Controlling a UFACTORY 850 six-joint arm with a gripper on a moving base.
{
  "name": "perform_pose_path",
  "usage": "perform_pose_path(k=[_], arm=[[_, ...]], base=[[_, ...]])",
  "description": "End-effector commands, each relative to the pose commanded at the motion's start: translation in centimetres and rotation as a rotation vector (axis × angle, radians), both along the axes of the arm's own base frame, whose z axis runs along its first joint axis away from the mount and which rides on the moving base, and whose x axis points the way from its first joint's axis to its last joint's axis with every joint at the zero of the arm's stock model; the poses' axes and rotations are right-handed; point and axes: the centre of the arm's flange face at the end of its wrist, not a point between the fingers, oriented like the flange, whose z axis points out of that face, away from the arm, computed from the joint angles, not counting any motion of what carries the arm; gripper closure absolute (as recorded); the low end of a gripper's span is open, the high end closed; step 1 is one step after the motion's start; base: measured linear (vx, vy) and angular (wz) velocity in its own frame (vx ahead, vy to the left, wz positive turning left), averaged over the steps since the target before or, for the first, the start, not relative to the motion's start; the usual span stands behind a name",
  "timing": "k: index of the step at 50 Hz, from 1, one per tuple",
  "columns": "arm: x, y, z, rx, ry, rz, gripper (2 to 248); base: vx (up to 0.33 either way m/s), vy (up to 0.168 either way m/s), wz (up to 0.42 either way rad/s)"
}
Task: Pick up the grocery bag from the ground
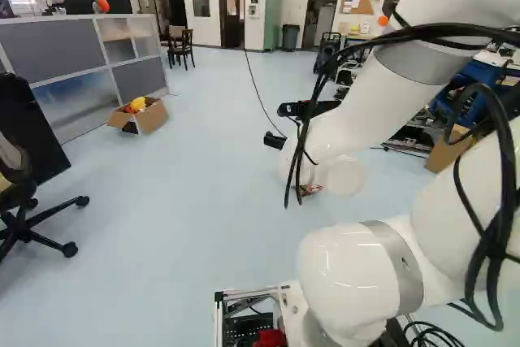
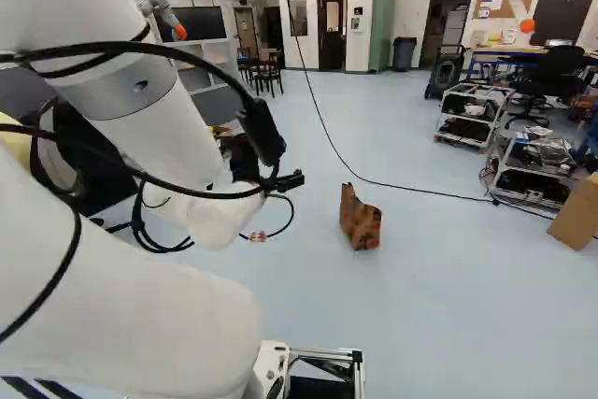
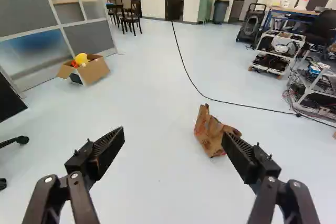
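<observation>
Picking looks to be at the approach stage: grocery bag [image 3: 211,132] sits on the floor [image 3: 147,103], well in from its far edge, on the arm's side of the black cable [image 3: 247,106]. Claw [image 3: 173,137] is wide apart, nothing gripped, bag ahead and off toward one finger, so alignment, descent, grip and lift all remain, I'd say. Reddish print shows on the bag, can't make out any wording.

Pale floor [image 3: 152,108] is carrying paper bag [image 3: 209,134].
Black cable [image 3: 252,107] is lying beyond it; cardboard box [image 3: 95,71] is standing well apart.
</observation>
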Motion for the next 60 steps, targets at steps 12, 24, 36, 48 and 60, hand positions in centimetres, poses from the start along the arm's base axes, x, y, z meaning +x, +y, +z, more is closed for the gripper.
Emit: perform_pose_path(k=[12, 24, 36, 48, 60], arm=[[0.0, 0.01, 0.0, 0.0, 0.0, 0.0, 3], [0.0, 0.01, 0.0, 0.0, 0.0, 0.0, 3], [0.0, 0.01, 0.0, 0.0, 0.0, 0.0, 3], [0.0, 0.01, 0.0, 0.0, 0.0, 0.0, 3], [0.0, 0.01, 0.0, 0.0, 0.0, 0.0, 3]], base=[[0.0, 0.0, 0.0], [0.046, -0.002, -0.004], [0.196, 0.0, -0.01], [0.23, 0.0, -0.013], [0.228, -0.013, -0.086]])
